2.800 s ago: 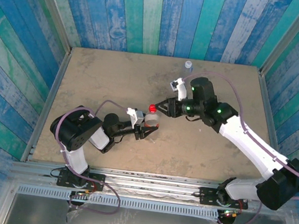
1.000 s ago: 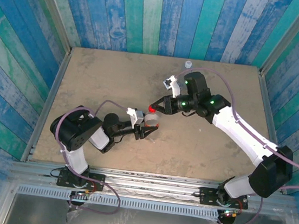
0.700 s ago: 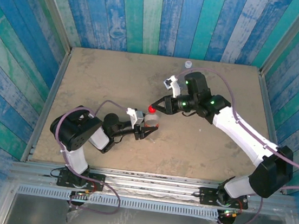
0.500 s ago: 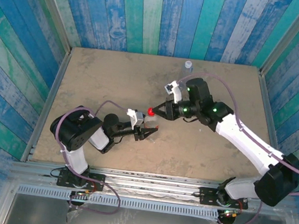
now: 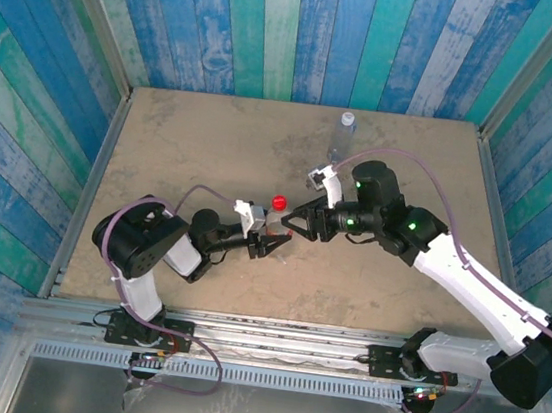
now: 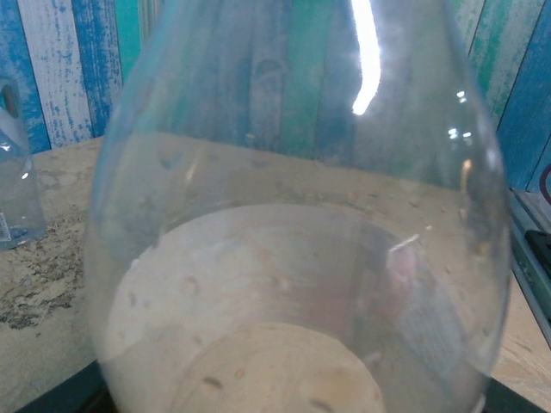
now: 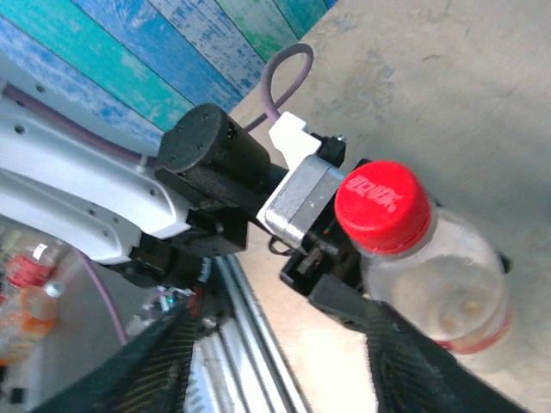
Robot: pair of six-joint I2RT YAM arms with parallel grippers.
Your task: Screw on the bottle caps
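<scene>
A clear bottle (image 5: 280, 223) with a red label band stands upright near the table's middle, and my left gripper (image 5: 273, 237) is shut on its body. The red cap (image 5: 279, 203) sits on its neck. In the right wrist view the cap (image 7: 381, 206) tops the bottle (image 7: 443, 288), with the left arm's black fingers (image 7: 344, 297) pressed against the bottle. My right gripper (image 5: 294, 223) hovers just right of the cap, open and off it; its fingers (image 7: 164, 370) frame the bottom of that view. A plain bluish bottle (image 5: 342, 134) with a pale cap (image 5: 346, 117) stands at the back edge.
The held bottle's glassy body (image 6: 293, 258) spans the left wrist view, with the other bottle (image 6: 13, 181) at the left margin. Blue and green plank walls (image 5: 278, 25) enclose the sandy table (image 5: 193, 146). A metal rail (image 5: 270, 337) runs along the near edge.
My right gripper has opened, let go of the red cap, and drawn back to the right and nearer. The left gripper and its bottle have stayed put.
</scene>
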